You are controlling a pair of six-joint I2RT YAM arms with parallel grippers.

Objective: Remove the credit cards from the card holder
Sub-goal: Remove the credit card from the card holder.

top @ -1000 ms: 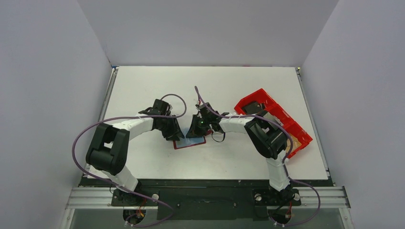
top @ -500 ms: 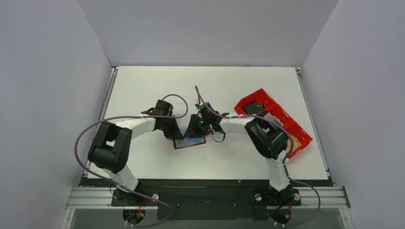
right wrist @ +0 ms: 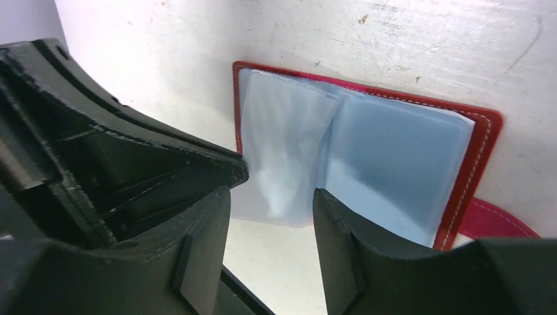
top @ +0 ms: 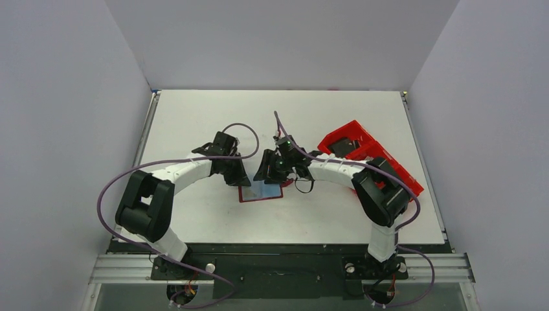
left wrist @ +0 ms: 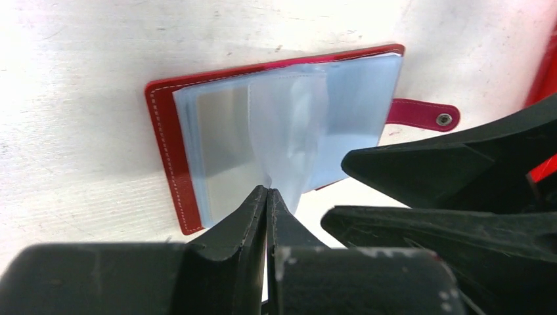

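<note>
- So, nearest you, the card holder [left wrist: 217, 131] lay spread open on the worktop [top: 311, 110], between both hands.
- Your left hand [left wrist: 266, 197] was pinched together on one clear sleeve [left wrist: 292, 131], raising it.
- Your right hand [right wrist: 272, 190] hung over the pages, jaws apart, gripping nothing.
- No credit cards lay loose; by my judgement every removal remained ahead.
- Farther right sat the red tray [top: 349, 139].
</note>
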